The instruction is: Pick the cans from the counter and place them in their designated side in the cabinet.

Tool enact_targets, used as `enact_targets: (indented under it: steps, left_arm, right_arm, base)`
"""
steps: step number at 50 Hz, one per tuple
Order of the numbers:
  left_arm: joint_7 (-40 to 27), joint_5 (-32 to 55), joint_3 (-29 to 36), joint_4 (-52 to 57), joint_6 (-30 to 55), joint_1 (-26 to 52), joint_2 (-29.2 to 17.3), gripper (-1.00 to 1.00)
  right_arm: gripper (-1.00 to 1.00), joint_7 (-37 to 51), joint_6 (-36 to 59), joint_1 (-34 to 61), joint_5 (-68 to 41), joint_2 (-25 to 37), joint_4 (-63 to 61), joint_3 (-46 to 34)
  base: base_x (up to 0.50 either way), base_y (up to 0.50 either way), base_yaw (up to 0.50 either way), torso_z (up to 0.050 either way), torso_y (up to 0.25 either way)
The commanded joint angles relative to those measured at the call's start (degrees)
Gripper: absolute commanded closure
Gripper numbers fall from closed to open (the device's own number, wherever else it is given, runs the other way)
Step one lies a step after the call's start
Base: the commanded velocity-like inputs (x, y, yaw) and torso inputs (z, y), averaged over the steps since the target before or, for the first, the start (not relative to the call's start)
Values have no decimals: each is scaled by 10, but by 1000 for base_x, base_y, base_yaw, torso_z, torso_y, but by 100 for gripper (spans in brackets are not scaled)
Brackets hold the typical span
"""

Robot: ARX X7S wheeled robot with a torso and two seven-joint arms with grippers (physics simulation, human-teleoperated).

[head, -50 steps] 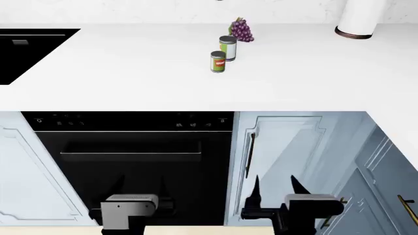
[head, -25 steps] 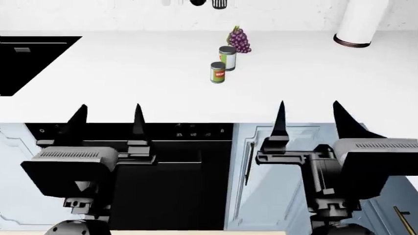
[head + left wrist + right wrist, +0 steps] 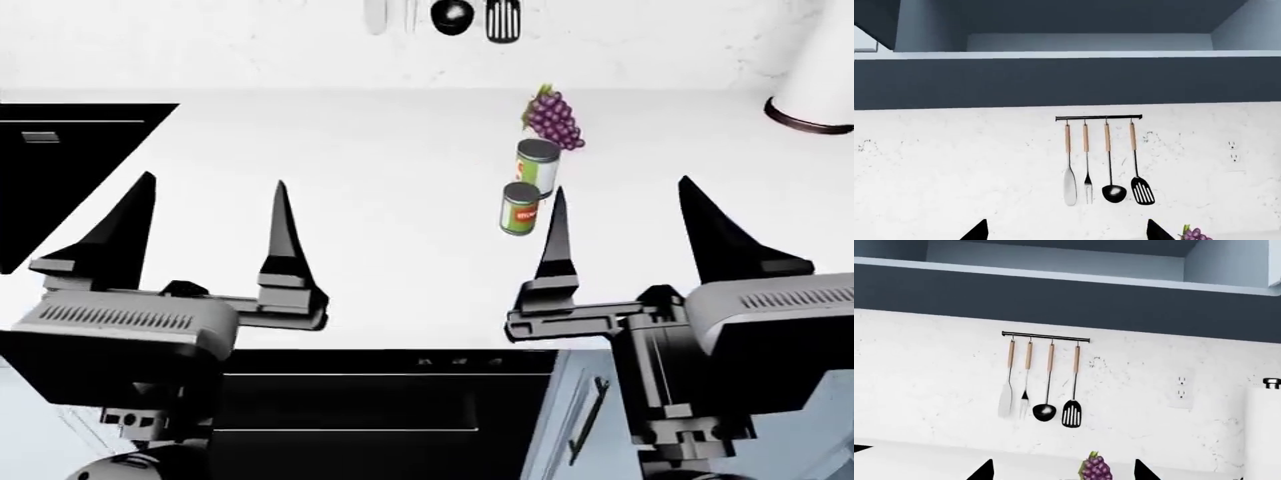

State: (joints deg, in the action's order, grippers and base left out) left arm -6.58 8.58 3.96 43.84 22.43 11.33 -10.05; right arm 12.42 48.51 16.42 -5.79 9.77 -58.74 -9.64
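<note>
Cans are seen standing upright on the white desk (image 3: pixel 334 150) right of frame centre in the head view: the green-and-white can (image 3: pixel 537 165) just below the grape bunch (image 3: pixel 554 118), the green-and-red can (image 3: pixel 521 209) just beneath it. The left gripper (image 3: pixel 207 225) and right gripper (image 3: pixel 621 228) are held low in the frame, jaws apart, nothing gripped.

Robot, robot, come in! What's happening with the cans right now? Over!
Left gripper open, empty. Right gripper open, empty. Both cans upright on the counter, untouched. Grape bunch right behind them.
</note>
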Motion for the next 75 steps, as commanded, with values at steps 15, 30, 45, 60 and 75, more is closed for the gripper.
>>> enact_targets:
  steps: [15,30,45,60,75]
  left_arm:
    - [-8,-5,26,18,12,-5,-18,-100]
    - [-11,6,28,22,16,-6,-24,-100]
    - [-11,11,38,23,15,-9,-30,-100]
    - [-13,3,55,13,5,-12,-37,-100]
    - [-19,8,60,14,3,-11,-45,-100]
  right_arm:
    - [-100,0,-25,-4,-59,14,-4,-4]
    - [-100,55,183,60,-78,12,33,-19]
    - [-100,42,201,52,-103,-10,115,16]
    - [-100,21,143,53,-123,-23,207,66]
    - [-100,14,118,86,-130,-33,320,70]
  base:
    - [499,64,0,0,1]
    - [200,0,0,0,1]
    - [0,0,0,0,0]
    - [0,0,0,0,0]
    - [0,0,0,0,0]
